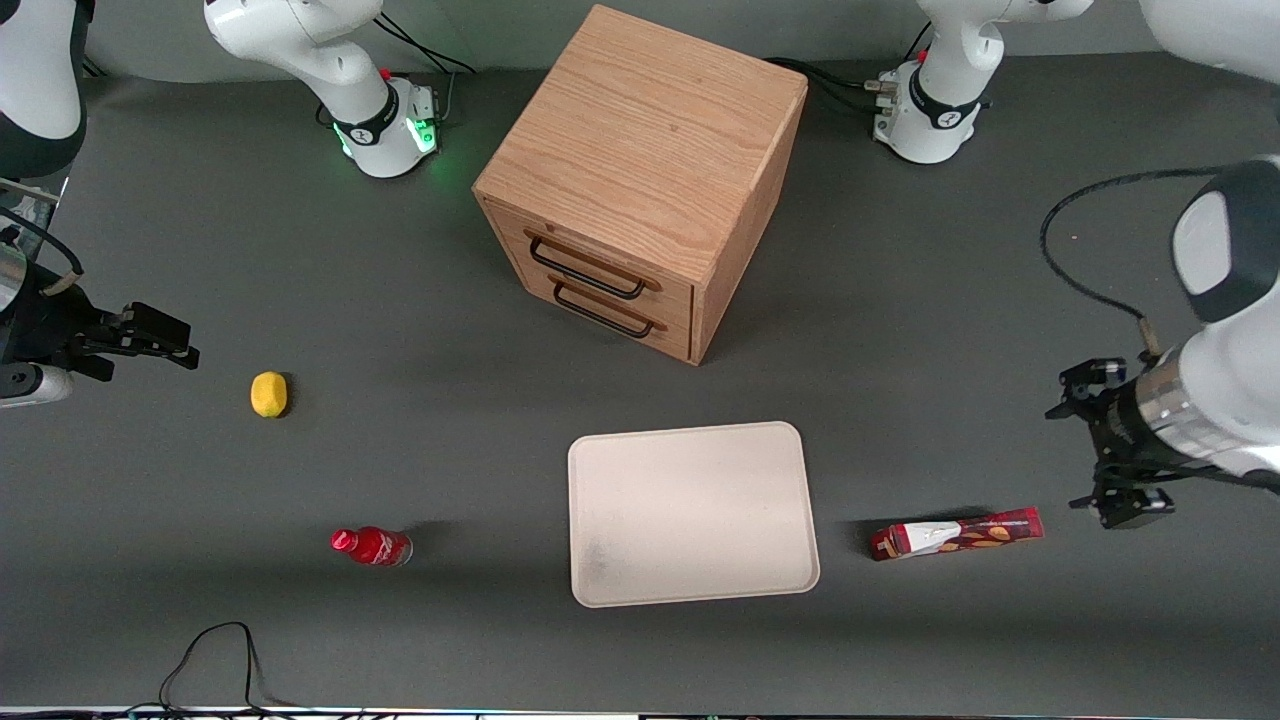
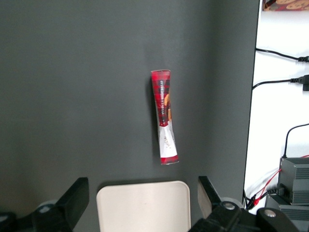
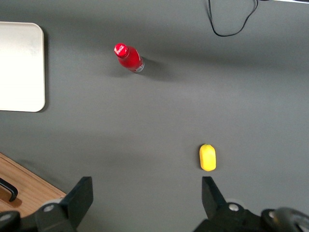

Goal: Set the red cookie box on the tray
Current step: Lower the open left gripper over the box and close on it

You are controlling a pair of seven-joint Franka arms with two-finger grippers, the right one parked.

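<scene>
The red cookie box [image 1: 955,535] lies flat on the dark table, beside the tray [image 1: 690,510] toward the working arm's end, with a gap between them. In the left wrist view the red cookie box [image 2: 164,118] shows its white patch at the end nearest the tray [image 2: 142,212]. The tray is cream-white and bare. My gripper [image 1: 1100,450] hangs above the table at the working arm's end, slightly farther from the front camera than the box and apart from it. It is open, and the gripper [image 2: 142,187] has nothing between its fingers.
A wooden drawer cabinet [image 1: 640,180] with two black handles stands farther from the front camera than the tray. A small red bottle [image 1: 372,546] and a yellow fruit [image 1: 268,393] lie toward the parked arm's end. A black cable [image 1: 215,650] loops at the near table edge.
</scene>
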